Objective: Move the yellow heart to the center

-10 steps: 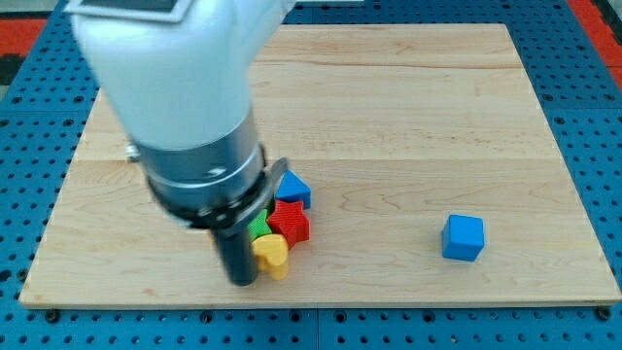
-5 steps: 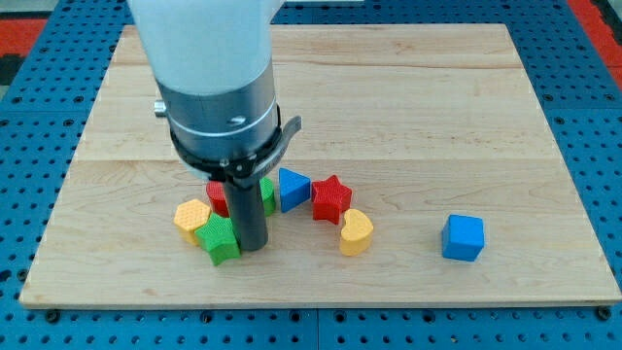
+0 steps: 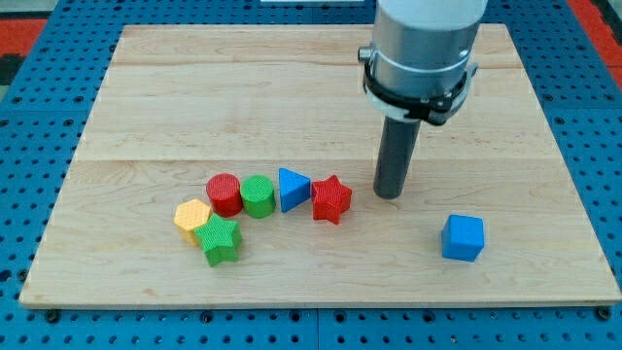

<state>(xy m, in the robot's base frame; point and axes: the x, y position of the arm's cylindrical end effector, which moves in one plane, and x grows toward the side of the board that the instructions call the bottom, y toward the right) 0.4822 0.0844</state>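
Note:
The yellow heart does not show in the camera view; it may be hidden behind the rod. My tip (image 3: 389,195) rests on the wooden board (image 3: 146,107) right of centre, just right of the red star (image 3: 331,199) and up-left of the blue cube (image 3: 462,238). A row of blocks lies left of the tip: red cylinder (image 3: 224,194), green cylinder (image 3: 258,196), blue triangle (image 3: 293,189), then the red star.
A yellow hexagon (image 3: 191,216) and a green star (image 3: 220,239) touch each other below the red cylinder, near the board's bottom edge. The blue pegboard (image 3: 39,146) surrounds the board.
The arm swung from the cluster at lower left to right of centre. The yellow heart, earlier seen right of the red star, is no longer visible. The cylinders are now uncovered.

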